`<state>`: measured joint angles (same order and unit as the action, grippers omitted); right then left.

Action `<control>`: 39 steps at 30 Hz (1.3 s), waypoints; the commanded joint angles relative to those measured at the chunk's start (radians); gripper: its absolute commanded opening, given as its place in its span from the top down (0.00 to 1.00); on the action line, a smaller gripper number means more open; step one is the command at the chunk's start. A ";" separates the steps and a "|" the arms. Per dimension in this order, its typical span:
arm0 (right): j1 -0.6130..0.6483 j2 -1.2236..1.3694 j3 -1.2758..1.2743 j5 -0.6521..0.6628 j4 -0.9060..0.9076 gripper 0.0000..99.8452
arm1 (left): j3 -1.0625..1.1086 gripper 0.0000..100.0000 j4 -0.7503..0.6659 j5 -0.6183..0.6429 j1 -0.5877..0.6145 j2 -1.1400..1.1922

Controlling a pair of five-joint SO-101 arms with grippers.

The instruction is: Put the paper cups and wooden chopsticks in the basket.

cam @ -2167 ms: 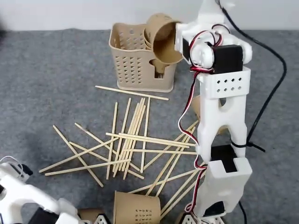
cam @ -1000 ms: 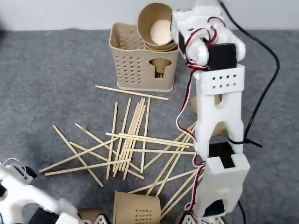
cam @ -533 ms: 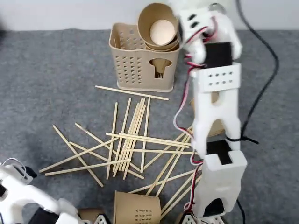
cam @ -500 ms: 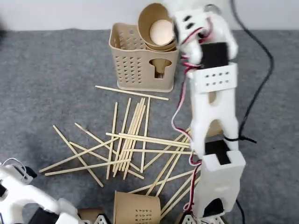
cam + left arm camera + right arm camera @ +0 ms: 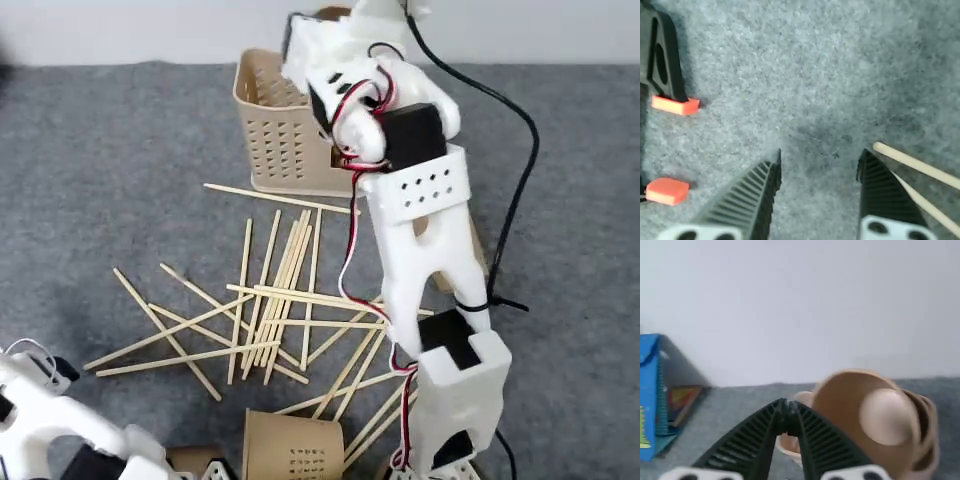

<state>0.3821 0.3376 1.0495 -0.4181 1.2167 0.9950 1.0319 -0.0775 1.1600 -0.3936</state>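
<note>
Pinching on nothing, the right tool (image 5: 788,416) has its two black fingers (image 5: 760,435) pressed tip to tip. The stacked paper cups (image 5: 875,425) sit just beside and beyond those tips, their open mouths facing the wrist camera. In the high view the right arm (image 5: 420,230) rises from the bottom right of the frame and leans up and left across the worktop (image 5: 120,150). Its wrist end hangs over the perforated basket (image 5: 280,130) at the upper centre. Below the basket, scattered wooden chopsticks (image 5: 280,295) lie on the grey worktop in the middle of the frame, some running under the arm. Another paper cup (image 5: 292,447) lies on its side at the bottom edge. The left tool (image 5: 820,175) is spread wide close above the worktop, gripping nothing, with two chopstick ends (image 5: 912,165) just beside one finger. The left arm (image 5: 45,420) sits low in the bottom left corner.
</note>
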 commanded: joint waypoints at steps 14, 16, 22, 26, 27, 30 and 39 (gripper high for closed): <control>-0.096 0.053 0.041 0.011 -0.114 0.99 | -0.005 0.76 -0.011 0.005 0.017 -0.041; -0.096 0.064 0.041 0.011 -0.122 0.99 | -0.004 0.76 -0.011 0.003 0.023 -0.041; -0.102 0.096 0.041 0.011 -0.154 0.99 | -0.002 0.76 -0.011 0.003 0.035 -0.041; -0.104 0.117 0.041 0.011 -0.194 0.99 | -0.002 0.76 -0.011 0.003 0.032 -0.041; -0.104 0.120 0.041 0.011 -0.205 0.99 | -0.001 0.76 -0.011 0.003 0.032 -0.041; -0.104 0.124 0.041 0.011 -0.220 0.99 | -0.001 0.76 -0.011 0.003 0.035 -0.041; -0.142 0.125 0.038 0.011 -0.228 0.99 | -0.001 0.76 -0.011 0.003 0.037 -0.041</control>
<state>0.2608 0.4849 1.0495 -0.4181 1.0157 0.9966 1.0319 -0.0775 1.1891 -0.3936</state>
